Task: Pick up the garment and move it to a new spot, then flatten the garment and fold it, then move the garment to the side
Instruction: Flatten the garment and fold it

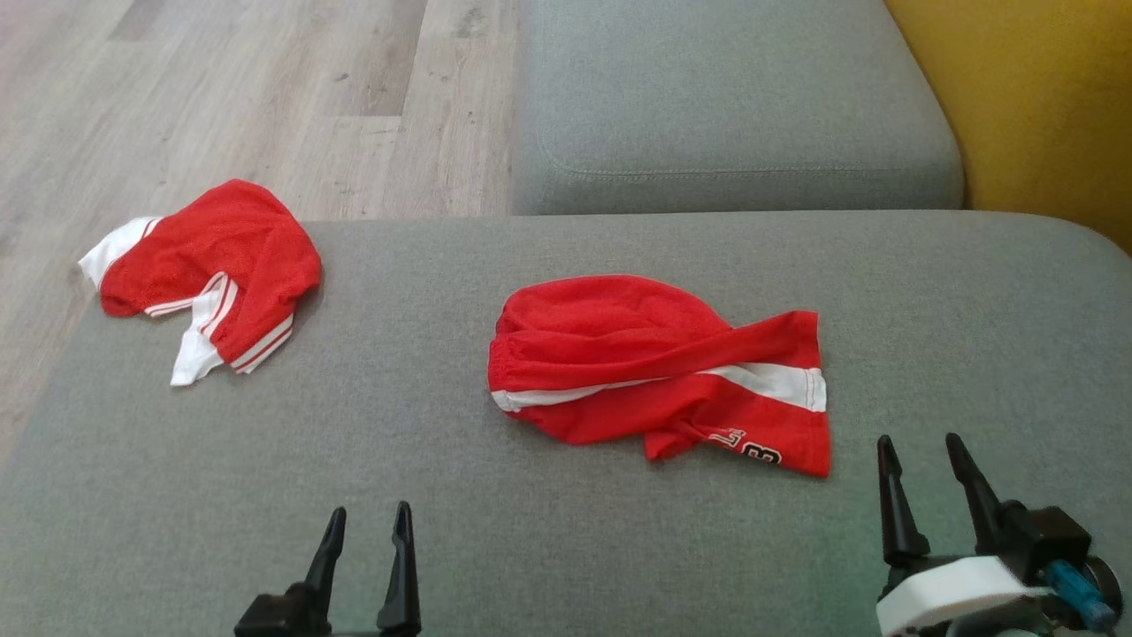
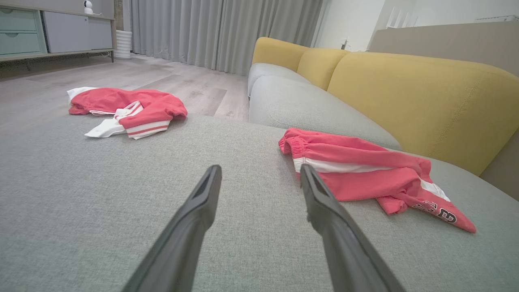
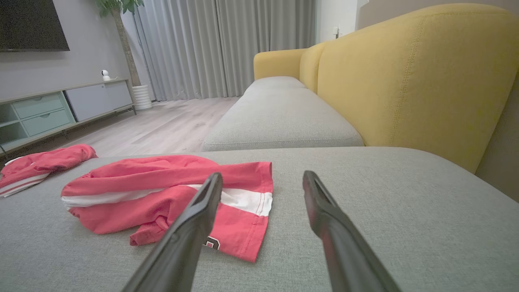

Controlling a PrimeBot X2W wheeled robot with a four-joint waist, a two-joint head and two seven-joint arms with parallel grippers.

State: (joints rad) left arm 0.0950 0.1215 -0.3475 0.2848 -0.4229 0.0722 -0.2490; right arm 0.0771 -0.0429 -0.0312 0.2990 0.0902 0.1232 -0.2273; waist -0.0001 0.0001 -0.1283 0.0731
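Observation:
A crumpled red garment (image 1: 654, 372) with a white stripe and black lettering lies in the middle of the grey sofa cushion (image 1: 531, 548); it also shows in the left wrist view (image 2: 357, 178) and the right wrist view (image 3: 162, 186). A second red and white garment (image 1: 212, 265) lies bunched at the cushion's far left corner, partly over the edge. My left gripper (image 1: 371, 510) hovers open near the front edge, left of the middle garment, nothing between its fingers (image 2: 260, 168). My right gripper (image 1: 919, 439) is open and empty just right of that garment's lettered hem (image 3: 262, 174).
Another grey seat cushion (image 1: 734, 115) adjoins at the back, with a seam between the two. The yellow backrest (image 1: 1035, 106) runs along the right. Wooden floor (image 1: 248, 97) lies beyond the cushion's left and far edges. A low cabinet (image 3: 61, 109) stands by the curtains.

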